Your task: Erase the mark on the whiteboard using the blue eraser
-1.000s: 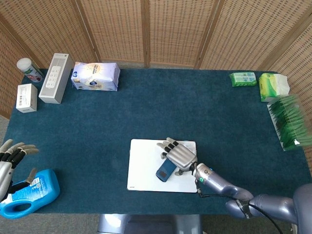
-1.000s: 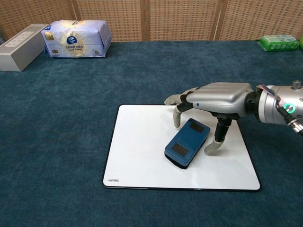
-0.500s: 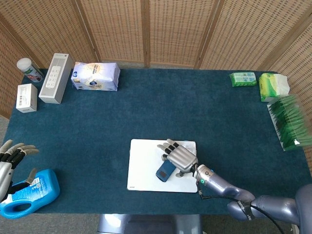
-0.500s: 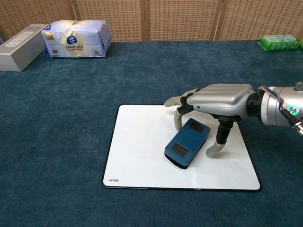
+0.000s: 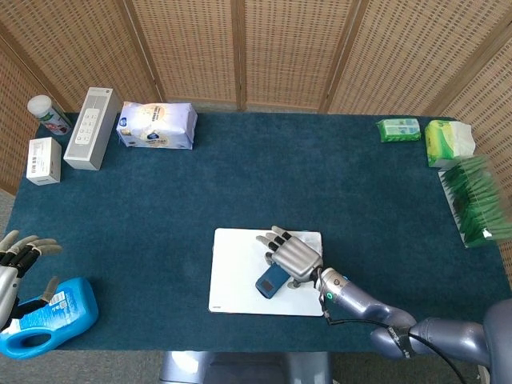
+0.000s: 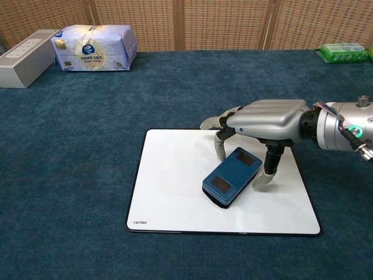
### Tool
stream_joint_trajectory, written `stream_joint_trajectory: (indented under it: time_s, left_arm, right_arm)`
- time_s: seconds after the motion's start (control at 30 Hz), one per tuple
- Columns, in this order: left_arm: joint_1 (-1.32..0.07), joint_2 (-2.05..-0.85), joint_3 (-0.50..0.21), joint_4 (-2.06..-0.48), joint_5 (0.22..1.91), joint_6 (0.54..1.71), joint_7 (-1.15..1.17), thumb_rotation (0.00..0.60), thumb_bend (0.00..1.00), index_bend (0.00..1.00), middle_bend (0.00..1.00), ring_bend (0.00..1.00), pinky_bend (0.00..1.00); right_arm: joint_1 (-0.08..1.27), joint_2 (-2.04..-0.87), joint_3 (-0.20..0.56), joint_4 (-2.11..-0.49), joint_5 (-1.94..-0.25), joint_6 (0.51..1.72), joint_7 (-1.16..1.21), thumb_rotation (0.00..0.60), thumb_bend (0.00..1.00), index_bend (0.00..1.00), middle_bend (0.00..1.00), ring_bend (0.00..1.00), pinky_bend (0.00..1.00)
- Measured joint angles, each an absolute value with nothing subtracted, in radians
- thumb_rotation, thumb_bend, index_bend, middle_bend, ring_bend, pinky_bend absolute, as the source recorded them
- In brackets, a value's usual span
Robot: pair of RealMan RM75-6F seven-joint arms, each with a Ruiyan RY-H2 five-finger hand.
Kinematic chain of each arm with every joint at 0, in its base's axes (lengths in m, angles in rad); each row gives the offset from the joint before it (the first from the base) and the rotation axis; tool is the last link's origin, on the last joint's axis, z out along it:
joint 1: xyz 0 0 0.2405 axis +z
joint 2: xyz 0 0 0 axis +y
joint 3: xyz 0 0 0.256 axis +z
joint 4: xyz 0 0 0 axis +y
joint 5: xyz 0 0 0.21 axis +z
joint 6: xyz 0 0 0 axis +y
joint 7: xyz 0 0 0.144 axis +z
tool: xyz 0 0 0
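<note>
Two views. Head: right hand (image 5: 293,256) over blue eraser (image 5: 272,281) on whiteboard (image 5: 236,276); left hand (image 5: 18,254) released, fingers apart, by blue detergent bottle (image 5: 48,318). Chest: right hand (image 6: 265,123) straddling blue eraser (image 6: 231,177), possibly gripping, cannot tell.

The middle of the table (image 5: 264,176) is open carpet from the back edge down to the whiteboard (image 6: 169,192), which lies near the front edge. The blue eraser (image 6: 231,175) lies flat on the board's right half, with the right hand (image 6: 265,125) arched over its far end, fingers down on both sides of it; the board's left half is bare. Along the back-left corner stand a tissue pack (image 5: 157,126), a grey box (image 5: 92,128), a small white box (image 5: 43,160) and a bottle (image 5: 49,114). Green packs (image 5: 432,138) crowd the back-right corner and right edge. A blue bottle (image 5: 50,318) and the left hand (image 5: 14,260) occupy the front-left corner.
</note>
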State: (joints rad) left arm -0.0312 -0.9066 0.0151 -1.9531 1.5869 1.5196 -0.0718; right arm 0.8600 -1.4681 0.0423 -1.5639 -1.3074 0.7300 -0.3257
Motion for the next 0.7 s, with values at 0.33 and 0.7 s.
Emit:
stream_joint_trajectory:
  time_s: [0.33, 0.7]
  left_arm:
    - [-0.03, -0.909, 0.017, -1.946, 1.587, 1.519, -0.078, 0.6, 0.49, 0.29, 0.27, 0.19, 0.0]
    - [-0.028, -0.91, 0.018, -1.942, 1.589, 1.523, -0.082, 0.6, 0.5, 0.29, 0.27, 0.19, 0.0]
  right_arm:
    - [0.884, -1.45, 0.039, -1.585, -1.262, 0.693, -0.376, 0.6, 0.0, 0.37, 0.01, 0.0, 0.0]
    - [0.898, -1.425, 0.039, -1.625, -1.207, 0.697, -0.421, 0.6, 0.0, 0.33, 0.0, 0.0, 0.0]
